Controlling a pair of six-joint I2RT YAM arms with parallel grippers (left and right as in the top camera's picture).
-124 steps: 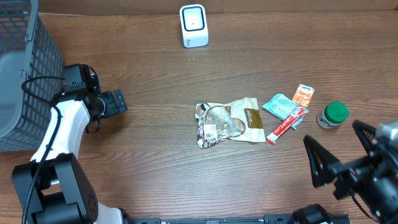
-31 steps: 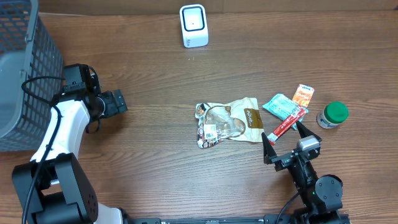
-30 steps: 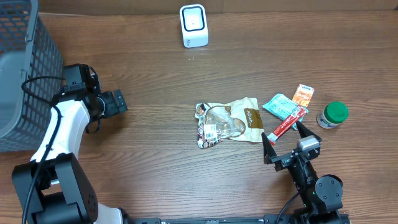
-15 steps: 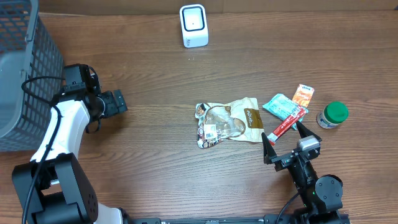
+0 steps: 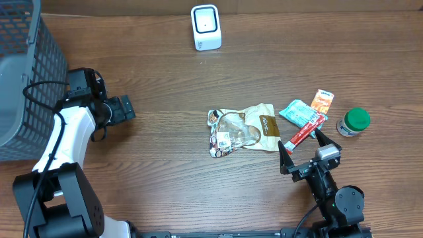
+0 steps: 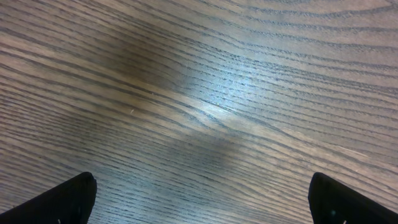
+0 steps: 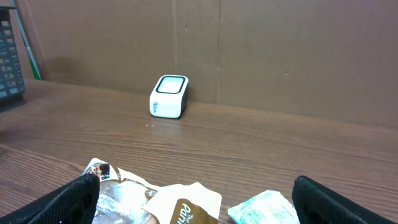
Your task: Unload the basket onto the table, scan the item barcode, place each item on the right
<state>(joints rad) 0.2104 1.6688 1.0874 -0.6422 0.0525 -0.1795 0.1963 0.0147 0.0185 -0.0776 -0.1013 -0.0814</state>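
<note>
Several items lie right of the table's middle: a brown-and-white snack bag (image 5: pixel 243 129) with a barcode label (image 5: pixel 223 140) facing up, a teal packet (image 5: pixel 299 112), a red stick pack (image 5: pixel 305 131), an orange sachet (image 5: pixel 322 100) and a green-capped bottle (image 5: pixel 354 121). The white scanner (image 5: pixel 205 27) stands at the back centre. My right gripper (image 5: pixel 302 149) hovers open just in front of the red stick, holding nothing. Its wrist view shows the bag (image 7: pixel 155 200), the teal packet (image 7: pixel 264 208) and the scanner (image 7: pixel 169 96) beyond the right gripper (image 7: pixel 196 186). My left gripper (image 5: pixel 125 108) is open far to the left, and in its own view the left gripper (image 6: pixel 202 202) hangs over bare wood.
A grey mesh basket (image 5: pixel 20 79) fills the far left edge, and the basket's corner (image 7: pixel 9 56) shows in the right wrist view. A brown cardboard wall (image 7: pixel 280 56) closes off the back of the table.
Since the earliest frame my right arm has come in from the right front edge to just in front of the items. Over the last second nothing has moved.
</note>
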